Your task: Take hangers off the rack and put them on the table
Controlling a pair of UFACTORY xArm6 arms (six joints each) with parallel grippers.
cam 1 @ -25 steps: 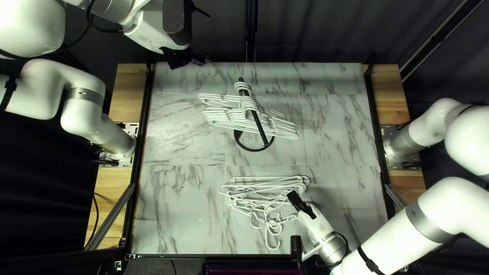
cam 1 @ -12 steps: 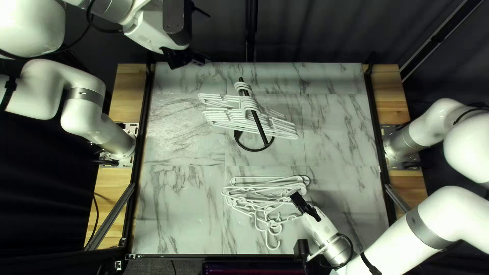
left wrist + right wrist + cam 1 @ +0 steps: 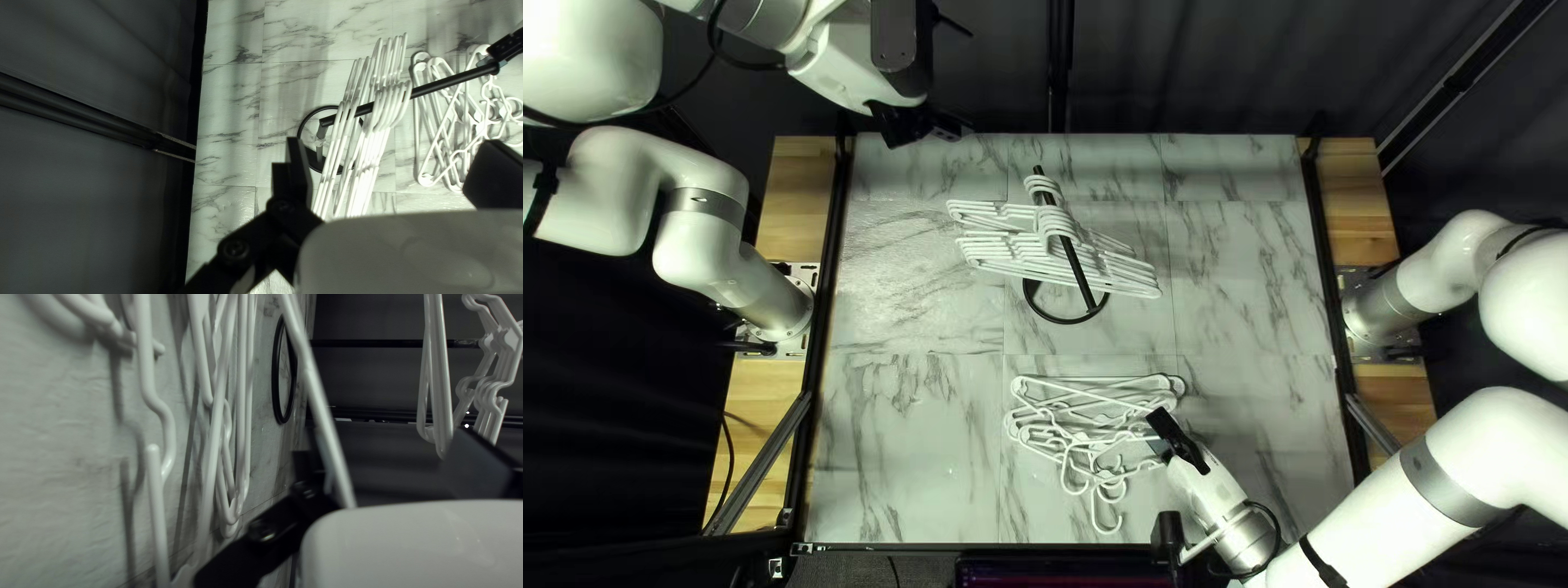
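Note:
My left gripper [image 3: 931,125] is raised near the table's far left corner. In the left wrist view my left gripper [image 3: 389,163] stands open, with nothing touched by both fingers. White hangers [image 3: 1018,253] hang on the black rack [image 3: 1080,274] in two groups. On the near part of the table lies a tangled pile of white hangers [image 3: 1095,408]. My right gripper [image 3: 1167,436] is at the pile's right side. In the right wrist view my right gripper [image 3: 395,452] is open, and a white hanger [image 3: 318,397] runs against one finger, clear of the other.
The rack's round base [image 3: 1065,319] rests on the marble-patterned table [image 3: 904,414]. A black rail [image 3: 833,250] runs along the table's left side, and another [image 3: 1334,294] along its right. A dark curtain [image 3: 1176,65] hangs behind the far edge.
My right gripper has shifted slightly to the right and toward the near edge. The left end of the upper hangers in the pile has slid a little right. My left arm has stayed still.

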